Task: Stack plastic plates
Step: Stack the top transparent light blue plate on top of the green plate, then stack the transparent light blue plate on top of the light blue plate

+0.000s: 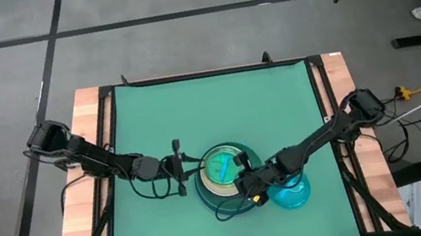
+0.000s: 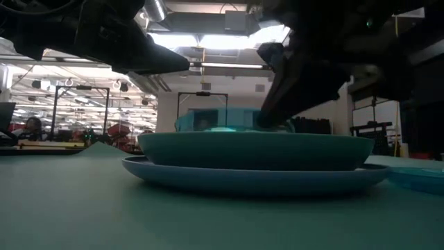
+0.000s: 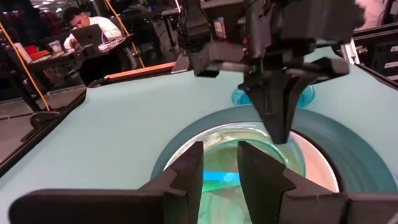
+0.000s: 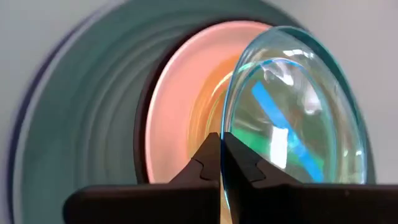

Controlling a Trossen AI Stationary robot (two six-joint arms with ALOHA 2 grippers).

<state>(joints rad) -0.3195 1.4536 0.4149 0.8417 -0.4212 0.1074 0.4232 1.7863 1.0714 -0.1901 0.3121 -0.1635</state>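
Cyan plate going onto the stack

Right gripper (image 4: 221, 155) pinches the cyan plate (image 4: 298, 112); level it above the stack (image 1: 224, 171) first. Left gripper (image 1: 178, 168) waits, narrowly open, at nine o'clock.

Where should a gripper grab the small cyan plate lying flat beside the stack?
I'd pinch the cyan round plastic plate by its rim on the side away from the stack, from above: it lies flat, so only the rim offers hold.
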